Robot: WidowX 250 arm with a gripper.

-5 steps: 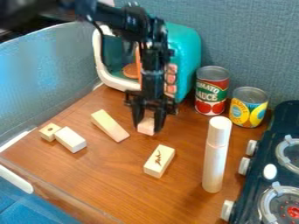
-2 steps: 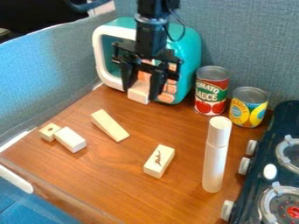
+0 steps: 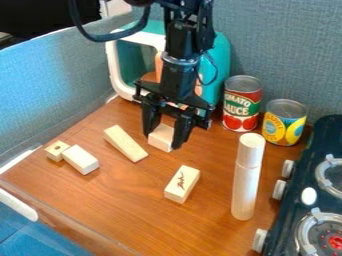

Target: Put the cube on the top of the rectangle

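Toward the front, mind the upright white tube, coming down to its left. Just beyond, take the marked block as the likely rectangle, though not surely, given the white block and the long pale block; lying flat, long axis running away from the camera, slanting right at the far end. Centre over its upper face, match edges, lower level until touching, then let go gently and lift straight up, so as not to drag or tip anything. Farther back, before the toy oven, find the cube pinched between both fingers of the gripper, which points downward; one side face turned toward the camera, partly hidden, with no clear long axis.
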